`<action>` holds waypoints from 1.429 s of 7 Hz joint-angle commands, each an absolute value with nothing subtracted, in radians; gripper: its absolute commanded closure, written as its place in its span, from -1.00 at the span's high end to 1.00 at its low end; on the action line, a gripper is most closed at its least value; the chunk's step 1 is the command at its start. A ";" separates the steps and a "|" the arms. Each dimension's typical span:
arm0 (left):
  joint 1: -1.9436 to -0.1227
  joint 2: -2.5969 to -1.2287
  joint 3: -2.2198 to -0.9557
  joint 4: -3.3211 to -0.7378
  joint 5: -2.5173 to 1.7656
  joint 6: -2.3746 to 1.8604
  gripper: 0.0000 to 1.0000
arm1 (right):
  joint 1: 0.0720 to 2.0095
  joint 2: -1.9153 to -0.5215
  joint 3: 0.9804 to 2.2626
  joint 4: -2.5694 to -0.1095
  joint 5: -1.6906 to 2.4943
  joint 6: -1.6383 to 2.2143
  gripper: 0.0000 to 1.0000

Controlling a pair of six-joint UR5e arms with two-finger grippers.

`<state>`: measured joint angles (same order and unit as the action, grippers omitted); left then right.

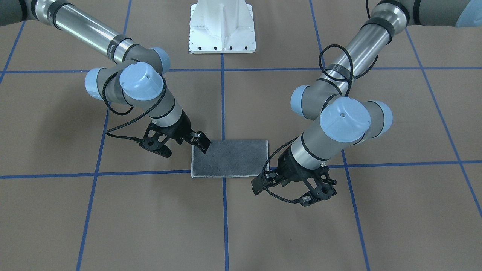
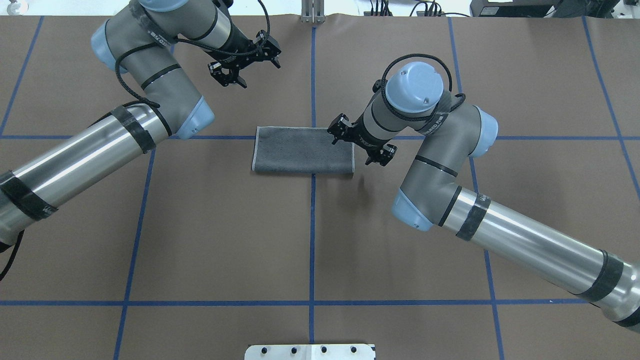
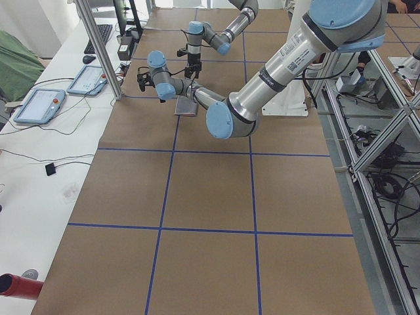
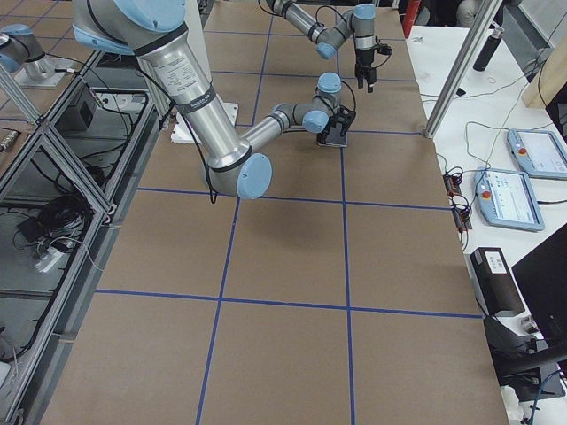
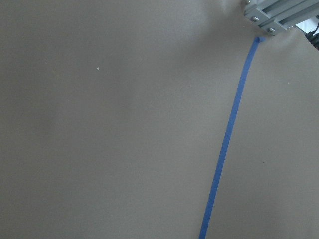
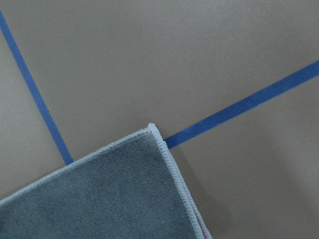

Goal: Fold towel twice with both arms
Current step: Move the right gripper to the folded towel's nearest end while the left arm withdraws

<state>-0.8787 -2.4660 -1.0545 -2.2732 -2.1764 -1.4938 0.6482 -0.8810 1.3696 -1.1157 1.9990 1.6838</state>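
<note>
The towel [image 1: 229, 158] lies flat on the brown paper, folded into a rectangle with the dark grey face up and a light stitched edge. A sliver of pink shows between its layers in the right wrist view [image 6: 200, 230]. It lies over a crossing of blue tape lines [image 2: 300, 156]. My right gripper [image 1: 201, 143] hovers just above the towel's right end [image 2: 340, 131], looks open and holds nothing. My left gripper [image 2: 270, 50] is raised beyond the towel's far left side [image 1: 259, 183], apart from it, open and empty. The left wrist view shows bare paper, tape and the foot of a metal frame post.
The white bolted pedestal base [image 1: 222, 30] stands at the robot's side of the table. An aluminium frame post [image 5: 279, 15] stands at the far edge. A side bench with tablets [image 3: 39, 105] and cables runs along the far side.
</note>
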 commanded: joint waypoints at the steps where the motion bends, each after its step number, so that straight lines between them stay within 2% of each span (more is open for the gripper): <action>1: -0.884 -2.465 -1.055 -2.273 -2.177 -1.493 1.00 | 0.621 -0.874 1.345 -1.117 1.973 1.680 0.95; 3: -0.884 -2.465 -1.054 -2.273 -2.177 -1.493 1.00 | 0.621 -0.877 1.347 -1.117 1.979 1.680 0.96; 4: -0.882 -2.465 -1.055 -2.273 -2.177 -1.493 1.00 | 0.615 -0.879 1.348 -1.117 1.979 1.680 0.88; 6: -0.882 -2.465 -1.054 -2.273 -2.177 -1.493 1.00 | 0.614 -0.880 1.347 -1.117 1.977 1.678 -0.12; 7: -0.881 -2.465 -1.054 -2.273 -2.175 -1.493 1.00 | 0.614 -0.885 1.347 -1.117 1.979 1.669 -0.78; 8: -0.879 -2.465 -1.054 -2.273 -2.175 -1.494 1.00 | 0.615 -0.887 1.347 -1.117 1.982 1.661 -1.00; 10: -0.882 -2.465 -1.052 -2.273 -2.177 -1.494 1.00 | 0.630 -0.905 1.370 -1.114 2.021 1.655 -1.00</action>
